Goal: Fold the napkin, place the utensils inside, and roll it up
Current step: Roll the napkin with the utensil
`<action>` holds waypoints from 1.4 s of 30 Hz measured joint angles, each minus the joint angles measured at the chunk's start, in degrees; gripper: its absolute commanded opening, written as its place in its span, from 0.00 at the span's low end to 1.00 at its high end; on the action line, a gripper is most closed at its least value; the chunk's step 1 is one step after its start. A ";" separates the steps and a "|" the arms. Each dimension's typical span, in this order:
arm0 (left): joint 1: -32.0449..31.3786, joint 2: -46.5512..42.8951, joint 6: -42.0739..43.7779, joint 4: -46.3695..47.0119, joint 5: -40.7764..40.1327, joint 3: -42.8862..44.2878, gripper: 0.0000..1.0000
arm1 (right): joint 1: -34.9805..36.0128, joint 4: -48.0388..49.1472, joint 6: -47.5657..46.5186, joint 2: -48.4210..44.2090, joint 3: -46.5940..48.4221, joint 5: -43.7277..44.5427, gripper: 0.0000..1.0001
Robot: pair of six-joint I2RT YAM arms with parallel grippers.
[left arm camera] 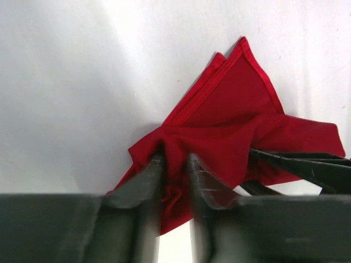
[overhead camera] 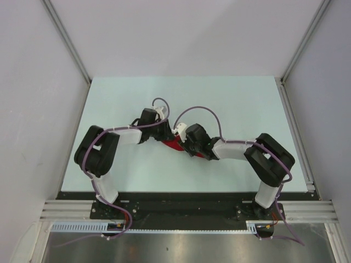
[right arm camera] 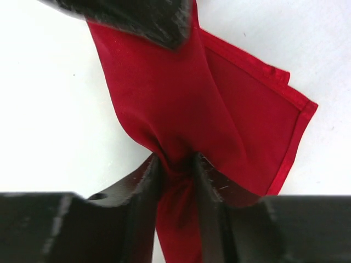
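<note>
Folding looks like the step in hand, and it is far from done. The red napkin lies bunched at the middle of the table, mostly hidden under the 2 wrists in the overhead view. The right gripper is closing on a gathered waist of the cloth, with creases running into its jaws. The left gripper has cloth between its jaws too, but I cannot tell whether they press it or have slackened. The 2 grippers sit close together, the tip of one showing in the other's camera. Beyond them 1 corner lies flat on the table, with 2 hemmed layers stacked. No orange knife shows in any view.

To do this well, I judge the cloth needs spreading before any fold. Grips this near each other, on a bunch rather than an edge, give a twisted rope, not a crease. Better to let 1 side go, take hold at a hem or corner, and draw the 2 holds apart low over the table until the cloth is taut and flat. Lift little, since soft cloth sags and doubles on itself. Keep the stacked corner aligned, as it can serve as the guide edge.
</note>
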 measured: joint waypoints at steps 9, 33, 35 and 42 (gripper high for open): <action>0.31 -3.19 -0.07 -4.35 -6.23 4.00 0.73 | -2.01 -0.92 1.81 0.57 1.25 -4.48 0.25; 0.92 -13.42 -3.13 10.62 -5.55 -11.56 0.77 | -16.52 -7.74 18.40 4.02 4.76 -34.80 0.24; 0.92 -12.70 -3.82 12.50 -4.26 -11.93 0.76 | -16.76 -7.80 18.86 4.35 4.96 -35.30 0.23; 0.92 -7.82 -5.55 16.15 0.81 -12.00 0.45 | -17.29 -7.96 19.91 4.87 5.31 -36.24 0.25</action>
